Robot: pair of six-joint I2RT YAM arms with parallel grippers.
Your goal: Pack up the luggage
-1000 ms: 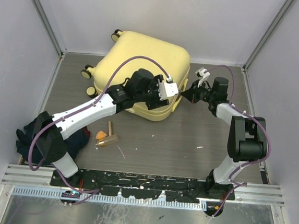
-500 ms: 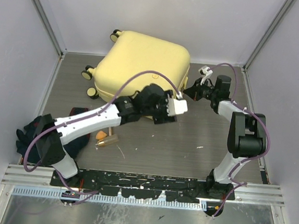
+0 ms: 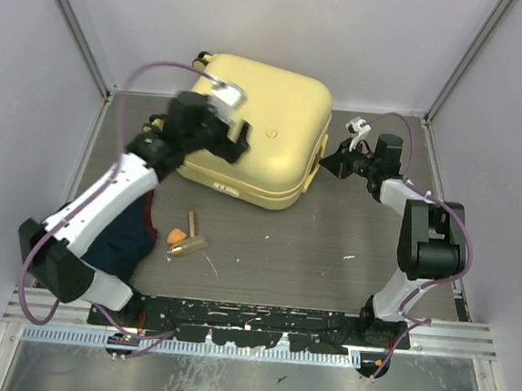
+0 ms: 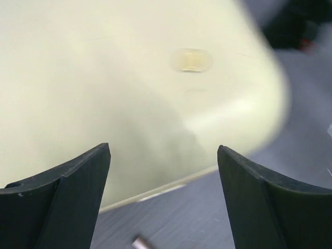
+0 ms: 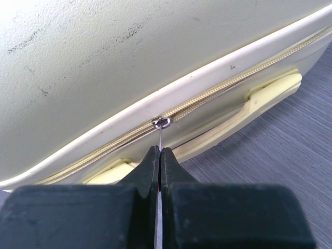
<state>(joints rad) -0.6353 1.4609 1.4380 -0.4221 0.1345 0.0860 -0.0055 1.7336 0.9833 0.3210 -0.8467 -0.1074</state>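
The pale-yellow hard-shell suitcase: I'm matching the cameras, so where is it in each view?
Top external: pale-yellow hard-shell suitcase, back centre.
Left wrist: fills the upper left.
Right wrist: fills the top; jaws pinch its zipper pull.
Shared landmark: grey tabletop, in all three.

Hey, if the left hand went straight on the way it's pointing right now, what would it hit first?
Most likely the suitcase: its yellow shell, near a rounded corner, fills the view just ahead of the open left hand. The picture is blurred, so depth is uncertain.
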